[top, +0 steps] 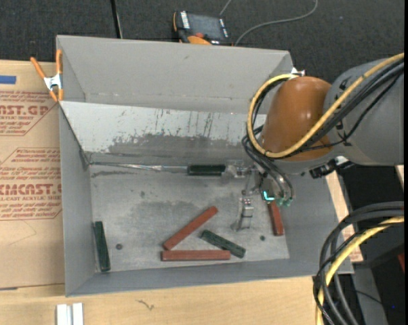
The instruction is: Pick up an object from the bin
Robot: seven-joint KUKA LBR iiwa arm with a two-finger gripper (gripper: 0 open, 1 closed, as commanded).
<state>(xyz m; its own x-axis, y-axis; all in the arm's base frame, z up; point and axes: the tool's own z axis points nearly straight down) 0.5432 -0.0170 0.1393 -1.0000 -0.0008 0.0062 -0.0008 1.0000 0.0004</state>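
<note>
Short red-brown stick (276, 219) lies lower right in the bin (156, 87), just right of the end effector (245, 215). Can't tell if that's spread or pressed together. Nothing looks grabbed yet, so I'd say grab and lift are both left.

The dull grey metal bin (75, 202) has a back wall streaked with darker scuffs and a floor mottled pale. Rust-red flat bars lie in it: a slanted one (190, 227) at 6 o'clock, a level one (195, 255) just below it, and a short one (276, 219) at 4 o'clock. Dark green flat bars lie at 8 o'clock (100, 246), 5 o'clock (222, 244) and 12 o'clock (206, 170). The silvery gripper (245, 215) bears a teal light. The glossy wrist cover (295, 117) is orange-brown, looped by yellow and black cables (253, 110).
</note>
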